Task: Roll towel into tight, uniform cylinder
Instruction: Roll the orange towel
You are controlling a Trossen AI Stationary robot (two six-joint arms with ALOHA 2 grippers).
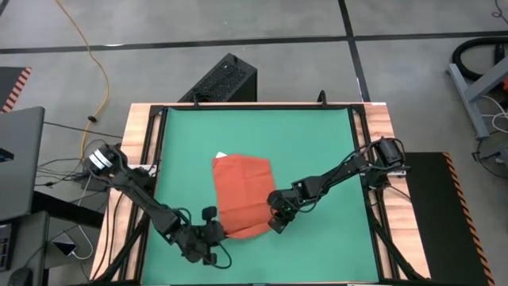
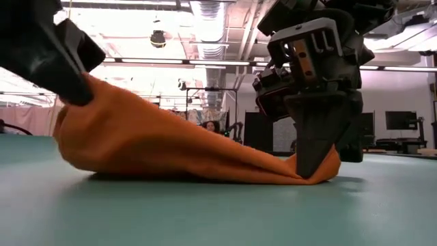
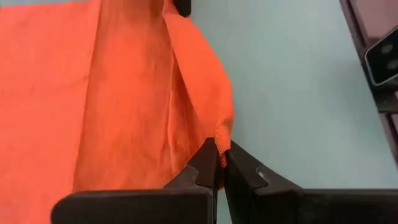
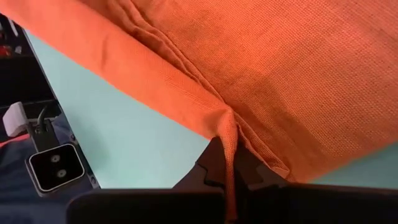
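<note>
The orange-red towel (image 1: 242,191) lies on the green mat (image 1: 317,143), its small white tag (image 1: 221,156) at the far left corner. My left gripper (image 1: 217,232) is shut on the towel's near left corner, and my right gripper (image 1: 278,222) is shut on its near right corner. In the low view the left end (image 2: 82,102) is raised off the mat. From there the cloth slopes down to the right end (image 2: 321,167), which sits at mat height. The towel's far part rests flat on the mat. My left gripper pinches a bunched corner fold of the towel (image 3: 221,138) between its two fingertips (image 3: 205,165), slanting down from the near left. That corner is lifted clear of the mat and the cloth hangs from it in a drawn fold. My right gripper pinches a gathered fold at the towel's near right corner (image 4: 229,134) between its two fingers, slanting down from the right. The fingertips (image 2: 311,164) stand almost on the mat, and the cloth runs taut from them toward the raised left end.
Bare green mat lies on all sides of the towel, widest toward the far edge and the right. A dark frame and wooden rails (image 1: 143,143) border the mat. A black box (image 1: 226,79) stands beyond the far edge.
</note>
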